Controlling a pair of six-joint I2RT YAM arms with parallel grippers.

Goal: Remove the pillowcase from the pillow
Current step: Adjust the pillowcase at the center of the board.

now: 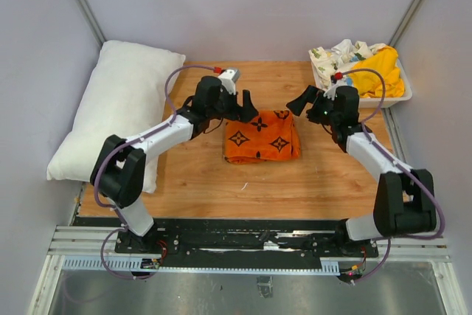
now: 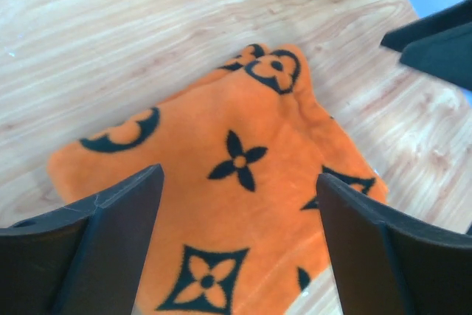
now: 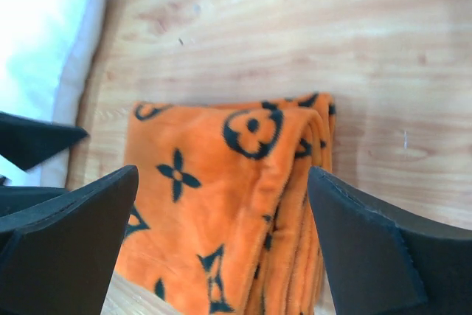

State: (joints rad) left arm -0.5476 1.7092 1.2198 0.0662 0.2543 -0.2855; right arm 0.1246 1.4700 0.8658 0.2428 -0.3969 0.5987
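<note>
My left claw (image 2: 237, 176) and right claw (image 3: 221, 171) hover released, jaws wide, the folded pillowcase (image 1: 262, 136) just below.

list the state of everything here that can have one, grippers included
bright orange fabric pillowcase with black flower motifs: off the pillow, folded, flat on the wooden table
plump white rectangular pillow: bare, at the table's left edge
white plastic bin: holds crumpled yellow cloth and white floral-print cloth
left gripper: open, empty, over the pillowcase
right gripper: open, empty, by the pillowcase's edge
</note>
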